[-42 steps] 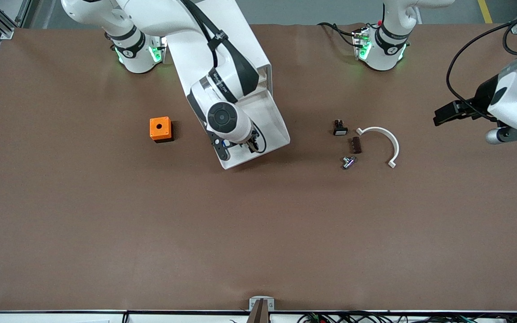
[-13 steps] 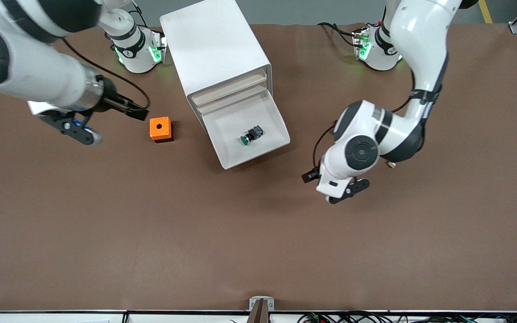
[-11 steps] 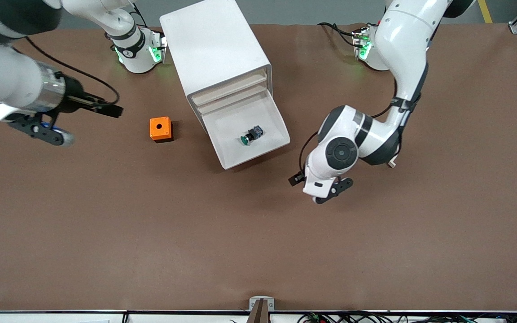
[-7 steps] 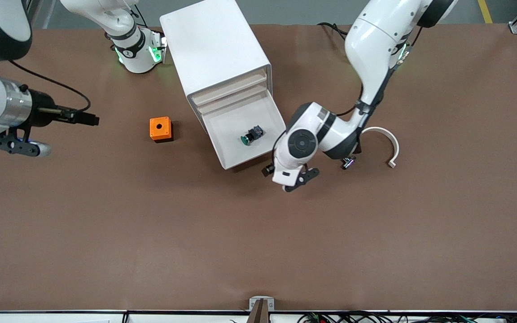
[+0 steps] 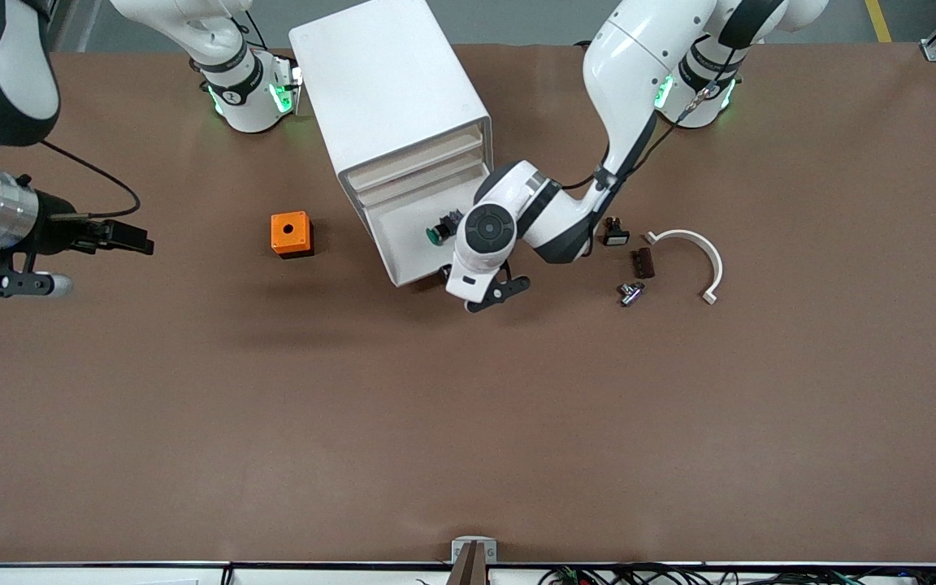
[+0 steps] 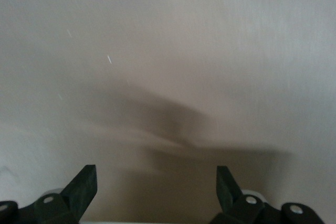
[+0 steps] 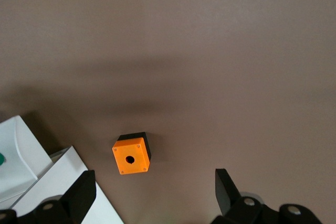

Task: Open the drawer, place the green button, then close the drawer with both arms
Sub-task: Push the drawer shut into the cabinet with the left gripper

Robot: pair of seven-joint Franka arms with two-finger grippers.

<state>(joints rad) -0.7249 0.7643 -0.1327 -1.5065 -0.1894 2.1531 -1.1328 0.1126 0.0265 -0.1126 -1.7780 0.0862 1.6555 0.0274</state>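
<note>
The white cabinet (image 5: 387,89) stands near the robots' bases. Its lower drawer (image 5: 403,236) is part way out, and the green-capped button (image 5: 438,234) lies in it. My left gripper (image 5: 445,276) is at the drawer's front. In the left wrist view it (image 6: 156,182) is open and empty, with the shadowed table top filling the view. My right gripper (image 5: 131,240) hangs over the table toward the right arm's end. In the right wrist view it (image 7: 155,192) is open and empty, with the drawer's corner (image 7: 16,156) at the edge of the view.
An orange box with a round hole (image 5: 289,233) sits beside the cabinet and shows in the right wrist view (image 7: 131,156). Toward the left arm's end lie a small black piece with a white face (image 5: 616,233), a brown part (image 5: 644,262), a metal piece (image 5: 630,292) and a white curved piece (image 5: 699,252).
The left arm swung in to the drawer's front, and the drawer slid part way in with the button. The right arm drew back from the drawer toward its end of the table.
</note>
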